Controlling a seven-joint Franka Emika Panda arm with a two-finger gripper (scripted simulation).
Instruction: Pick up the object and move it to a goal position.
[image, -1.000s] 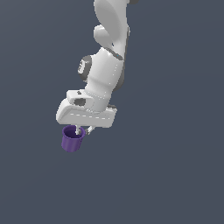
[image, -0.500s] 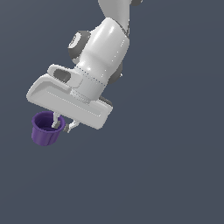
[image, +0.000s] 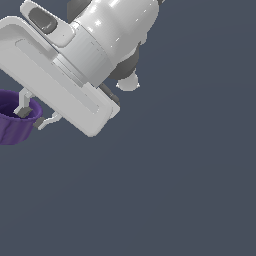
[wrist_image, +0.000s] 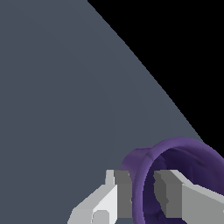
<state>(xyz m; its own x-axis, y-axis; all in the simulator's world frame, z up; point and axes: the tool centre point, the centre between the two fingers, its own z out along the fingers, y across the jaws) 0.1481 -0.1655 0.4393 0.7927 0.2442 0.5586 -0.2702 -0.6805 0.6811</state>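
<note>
The gripper (image: 31, 116) is clamping the purple cup's (image: 12, 125) rim, one finger (wrist_image: 173, 194) inside, one outside; the cup is hanging at the exterior view's left edge, apparently airborne.

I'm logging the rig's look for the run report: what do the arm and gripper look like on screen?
The arm is glossy white with rounded, tube-like links and dark grey joints. A dark grey oval patch sits on the wrist. The gripper has a wide, flat, round-cornered white body with a shallow recessed strip along its face, and two thin, blocky, light grey fingers. No cables, text or logos show.
</note>
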